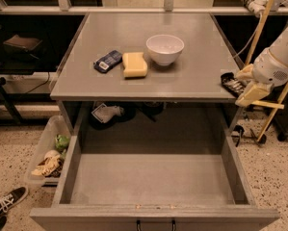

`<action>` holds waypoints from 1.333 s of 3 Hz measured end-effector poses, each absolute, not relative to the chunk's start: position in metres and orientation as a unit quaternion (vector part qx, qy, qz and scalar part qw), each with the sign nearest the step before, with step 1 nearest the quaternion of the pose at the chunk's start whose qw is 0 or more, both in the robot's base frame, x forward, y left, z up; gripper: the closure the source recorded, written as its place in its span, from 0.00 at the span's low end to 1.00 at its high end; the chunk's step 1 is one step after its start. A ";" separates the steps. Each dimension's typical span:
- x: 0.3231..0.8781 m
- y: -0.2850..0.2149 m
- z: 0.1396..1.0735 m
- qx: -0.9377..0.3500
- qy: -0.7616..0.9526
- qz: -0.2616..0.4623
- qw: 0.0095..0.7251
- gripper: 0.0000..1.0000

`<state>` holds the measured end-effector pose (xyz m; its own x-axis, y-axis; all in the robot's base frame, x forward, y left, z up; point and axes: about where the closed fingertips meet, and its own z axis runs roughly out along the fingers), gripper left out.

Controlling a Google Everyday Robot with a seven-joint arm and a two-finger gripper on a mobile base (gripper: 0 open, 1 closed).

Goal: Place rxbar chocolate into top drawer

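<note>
Hand (241,82) closes on glossy rxbar chocolate (229,83) tableside.

**Setting:** you are looking at a robot test space, a lab or workshop rather than a home.

**What shows it:**
- A plain grey table (191,76) with its top drawer (153,177) standing open, both unfinished-looking and bare grey.
- A speckled terrazzo floor (273,172).
- A metal rail (134,8) running along the back.
- A wooden pole (264,18) leaning at your right.
- A clear plastic bin (41,141) of odds and ends on the floor beside the table.
- A person's shoe (6,201) at lower left.

**Props laid out on the table:** a white bowl (165,48), a yellow sponge (134,64) and a dark blue packet (108,60).

**Your gripper** (243,84)**:** at the table's right edge, by the rxbar chocolate (230,83).
</note>
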<state>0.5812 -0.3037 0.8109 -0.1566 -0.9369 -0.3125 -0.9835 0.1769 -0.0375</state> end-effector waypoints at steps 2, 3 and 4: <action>0.581 -0.304 0.820 -0.635 0.755 0.087 0.133 1.00; 0.567 -0.296 0.839 -0.614 0.775 0.054 0.140 1.00; 0.516 -0.257 0.874 -0.591 0.794 0.029 0.138 1.00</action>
<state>0.5164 -0.2573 0.8742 -0.2627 -0.9310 -0.2534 -0.9472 0.2989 -0.1161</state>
